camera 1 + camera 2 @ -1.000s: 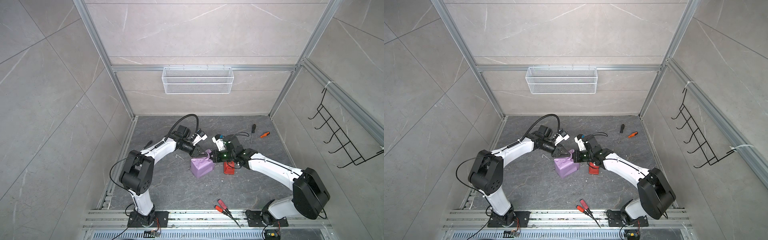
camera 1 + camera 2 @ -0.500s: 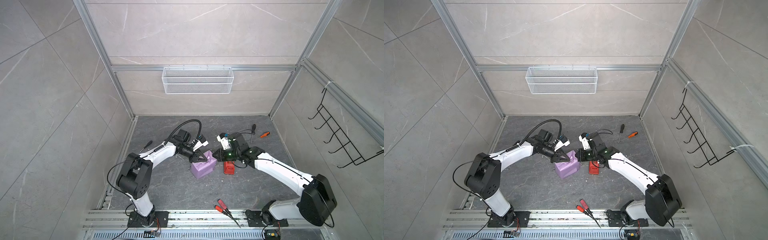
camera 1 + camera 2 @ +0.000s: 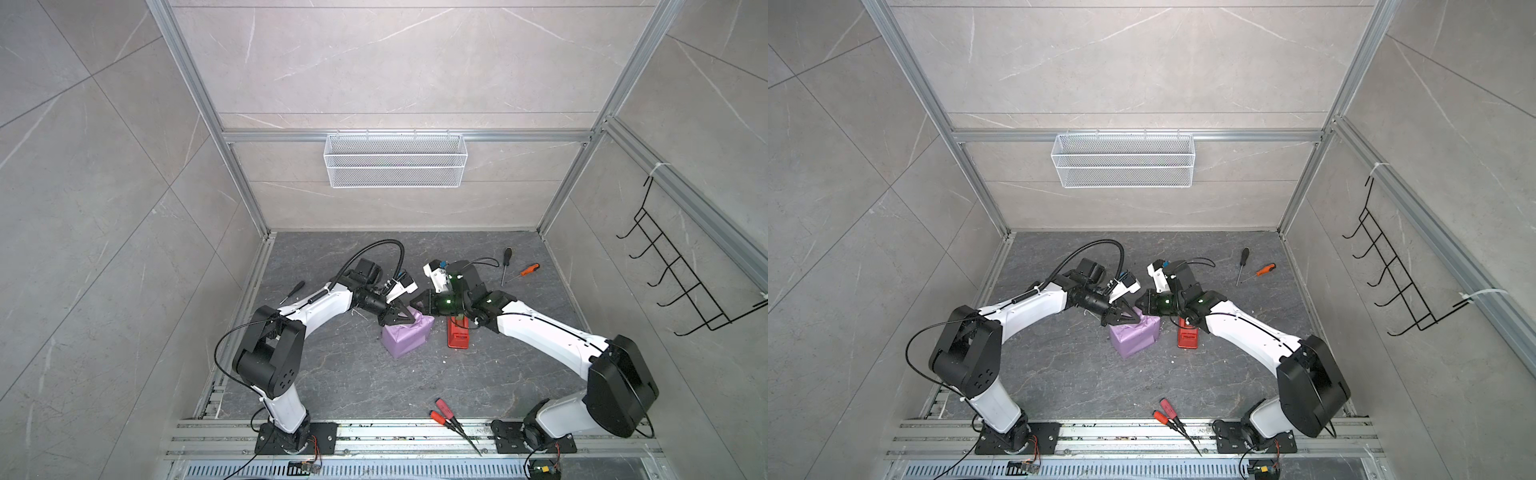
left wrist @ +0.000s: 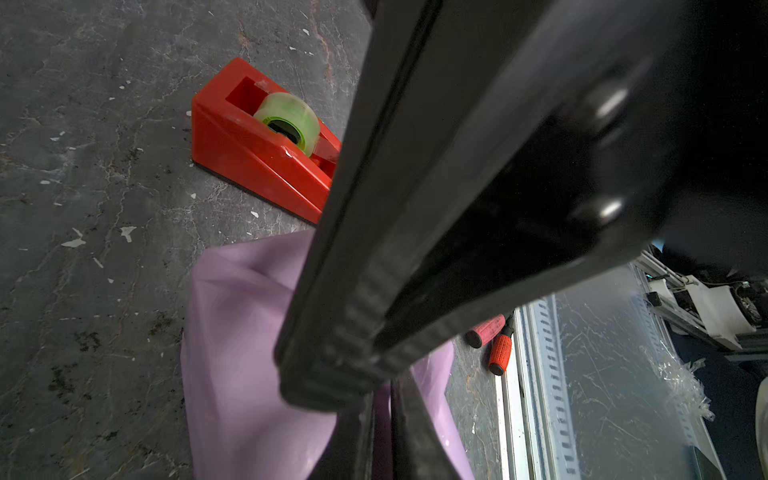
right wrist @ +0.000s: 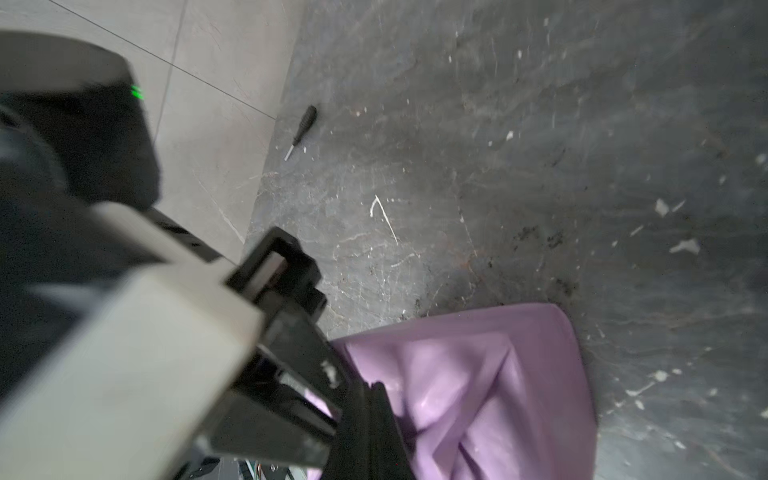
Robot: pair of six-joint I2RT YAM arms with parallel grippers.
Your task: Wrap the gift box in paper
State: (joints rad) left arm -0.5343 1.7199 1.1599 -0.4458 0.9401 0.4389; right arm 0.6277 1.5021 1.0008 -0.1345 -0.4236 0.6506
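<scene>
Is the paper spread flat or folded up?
Folded: the paper forms a lilac block with creased faces; no flat sheet lies around it.

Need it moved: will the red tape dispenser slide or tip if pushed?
The tape dispenser is a low wedge lying flat on the floor, so it probably slides rather than tips. Its tape roll sits in a slot, so it likely stays put.

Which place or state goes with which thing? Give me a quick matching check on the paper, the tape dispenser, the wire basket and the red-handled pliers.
Things:
1 paper
2 tape dispenser
3 wire basket
4 red-handled pliers

Places or states:
A hung on the back wall
B on the floor by the front rail
C folded into a lilac block, mid-floor
D red, on the floor beside the lilac block, on the right arm's side

Pairs: 1-C, 2-D, 3-A, 4-B
</scene>
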